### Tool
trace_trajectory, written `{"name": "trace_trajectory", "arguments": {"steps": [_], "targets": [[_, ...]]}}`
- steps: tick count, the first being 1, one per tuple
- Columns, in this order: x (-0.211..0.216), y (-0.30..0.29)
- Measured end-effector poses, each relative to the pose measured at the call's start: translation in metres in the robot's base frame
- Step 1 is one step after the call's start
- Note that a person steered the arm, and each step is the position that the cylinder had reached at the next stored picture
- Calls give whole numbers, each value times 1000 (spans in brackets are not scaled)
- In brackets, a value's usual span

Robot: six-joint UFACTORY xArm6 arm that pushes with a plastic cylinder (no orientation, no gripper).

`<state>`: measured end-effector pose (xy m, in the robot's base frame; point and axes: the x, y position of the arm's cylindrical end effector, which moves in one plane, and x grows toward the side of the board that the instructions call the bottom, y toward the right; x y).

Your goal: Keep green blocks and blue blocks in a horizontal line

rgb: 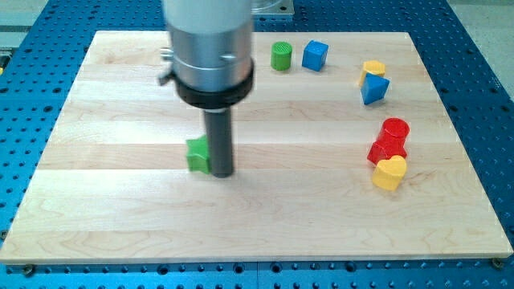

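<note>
My tip (221,172) stands on the board left of centre, touching the right side of a green block (197,154), which the rod partly hides. A green cylinder (280,56) and a blue cube (315,55) stand side by side near the view's top, right of the rod's housing. A blue triangular block (374,88) sits further to the right, a little lower.
A yellow block (373,68) sits just above the blue triangular block. A red cylinder (394,131) and another red block (382,151) cluster at the right with a yellow heart-shaped block (389,172) below them. The wooden board (112,217) lies on a blue perforated table.
</note>
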<state>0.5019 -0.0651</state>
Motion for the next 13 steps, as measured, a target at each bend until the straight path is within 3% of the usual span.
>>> {"name": "trace_trajectory", "arguments": {"steps": [1,2,3,4,5,7,8,9,10,11,12,13], "targets": [[24,-8],[-10,-49],[-70,-23],[-32,-62],[-28,-3],[-143,67],[-106,66],[-117,23],[-174,26],[-185,23],[-187,-47],[-214,-9]]}}
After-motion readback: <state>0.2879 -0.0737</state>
